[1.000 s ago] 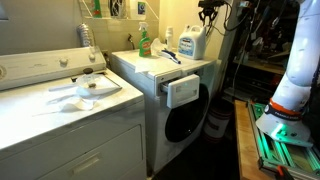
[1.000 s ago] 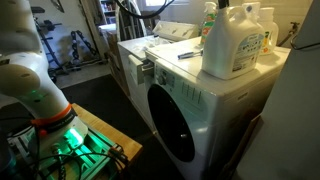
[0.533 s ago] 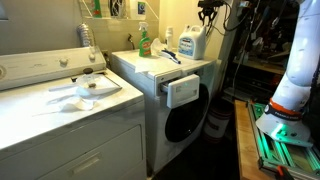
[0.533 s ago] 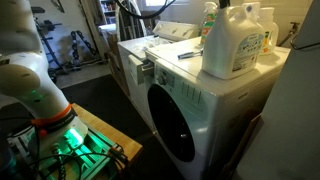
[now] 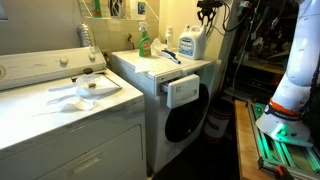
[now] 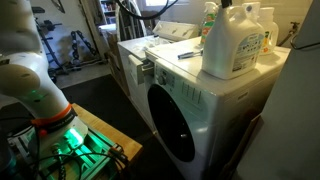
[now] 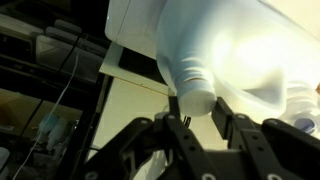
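The big white plastic detergent jug point(image 7: 250, 50) runs off the wrist view's top and right edges, its side lost in glare. The black two-fingered gripper point(image 7: 200, 122) below it is blurred, its base cut off at the bottom.

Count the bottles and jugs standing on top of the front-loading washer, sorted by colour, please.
White detergent jug: 1
Green bottle: 1
Cream jug: 1
Total: 3
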`<state>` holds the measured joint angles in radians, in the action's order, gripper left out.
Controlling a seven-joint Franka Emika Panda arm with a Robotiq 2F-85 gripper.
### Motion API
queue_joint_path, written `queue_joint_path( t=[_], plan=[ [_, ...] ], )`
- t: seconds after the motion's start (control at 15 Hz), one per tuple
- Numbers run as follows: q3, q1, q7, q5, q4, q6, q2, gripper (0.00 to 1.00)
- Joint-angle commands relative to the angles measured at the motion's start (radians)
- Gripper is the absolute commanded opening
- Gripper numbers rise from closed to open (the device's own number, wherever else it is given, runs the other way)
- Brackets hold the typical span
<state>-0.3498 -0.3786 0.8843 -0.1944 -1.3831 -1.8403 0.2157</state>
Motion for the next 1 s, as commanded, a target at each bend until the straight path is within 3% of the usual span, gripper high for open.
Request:
queue_joint_path(
  t=[0.0, 0.93],
  plan=[
    [0.001, -0.003, 0.000, 0.016, 0.006, 0.045, 0.010, 0.13],
    [-0.001, -0.001, 0.012, 0.007, 0.003, 0.018, 0.020, 0.13]
  ],
)
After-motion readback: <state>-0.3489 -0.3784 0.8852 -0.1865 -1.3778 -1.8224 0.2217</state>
